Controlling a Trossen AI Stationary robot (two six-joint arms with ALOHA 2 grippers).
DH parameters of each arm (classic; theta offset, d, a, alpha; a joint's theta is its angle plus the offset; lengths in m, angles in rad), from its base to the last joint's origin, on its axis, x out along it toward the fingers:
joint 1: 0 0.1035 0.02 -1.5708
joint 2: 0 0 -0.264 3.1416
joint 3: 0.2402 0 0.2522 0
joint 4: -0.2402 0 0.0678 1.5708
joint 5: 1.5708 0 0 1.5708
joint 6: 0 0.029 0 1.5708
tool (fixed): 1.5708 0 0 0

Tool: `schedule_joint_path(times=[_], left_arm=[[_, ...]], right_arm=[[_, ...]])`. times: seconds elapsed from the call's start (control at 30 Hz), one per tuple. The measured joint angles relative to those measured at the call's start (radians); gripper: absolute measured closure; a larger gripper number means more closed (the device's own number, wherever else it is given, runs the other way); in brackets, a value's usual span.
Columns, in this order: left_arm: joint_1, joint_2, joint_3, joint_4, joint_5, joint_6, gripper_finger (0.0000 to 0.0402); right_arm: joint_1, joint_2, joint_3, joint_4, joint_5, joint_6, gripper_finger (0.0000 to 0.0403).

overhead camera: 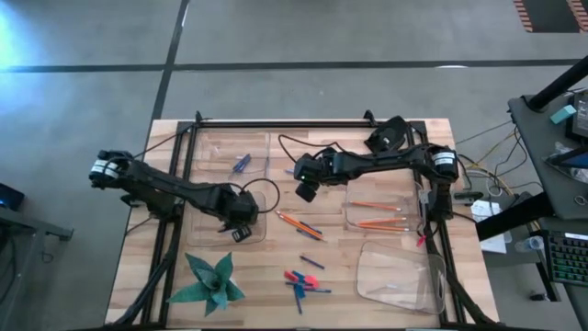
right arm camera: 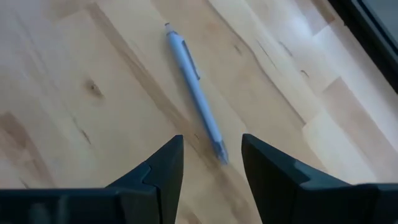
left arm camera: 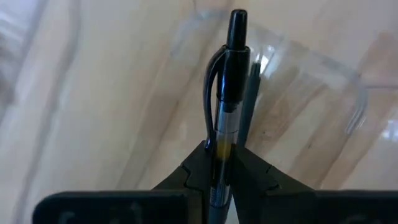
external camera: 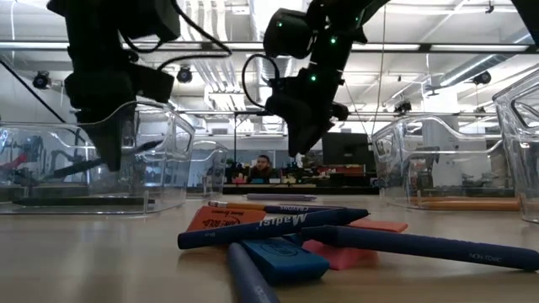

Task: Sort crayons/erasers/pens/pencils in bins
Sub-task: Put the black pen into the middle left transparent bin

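My left gripper (overhead camera: 241, 232) hangs over the near left clear bin (overhead camera: 220, 216), shut on a black pen (left arm camera: 227, 81). In that bin lies another dark pen (left arm camera: 251, 93). My right gripper (right arm camera: 211, 162) stands open at mid-table, above a light blue-grey pen (right arm camera: 194, 90) that lies flat on the wood just beyond its fingertips. Two loose orange pencils (overhead camera: 299, 223) lie on the table near the centre. Closer to the front edge, pink-red and blue erasers (external camera: 286, 261) lie in a pile with blue crayons (overhead camera: 299, 280). My left gripper pinches the black pen's barrel (left arm camera: 222, 134) between its two fingers. The pen runs along the fingers, its clip and cap end (left arm camera: 237, 22) sticking out past the fingertips. The fingers point steeply down into the bin. Whether the pen's end touches the bin floor I cannot tell.
A bin at the right (overhead camera: 377, 216) holds orange pencils. A far left bin (overhead camera: 241, 164) holds a blue stick, and another bin (overhead camera: 400, 271) stands near right. A green folded-paper shape (overhead camera: 211, 280) lies near left. Black frame rails run along the table's sides.
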Motion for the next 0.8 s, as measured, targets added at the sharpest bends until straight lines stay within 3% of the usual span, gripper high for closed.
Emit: schedule_joint_path(times=[0.8], left_arm=[[-0.006, 0.069, 0.000, -0.042, 0.094, -0.054, 0.0375]], right_arm=[[-0.050, 0.075, -0.010, 0.037, -0.002, -0.010, 0.0266]])
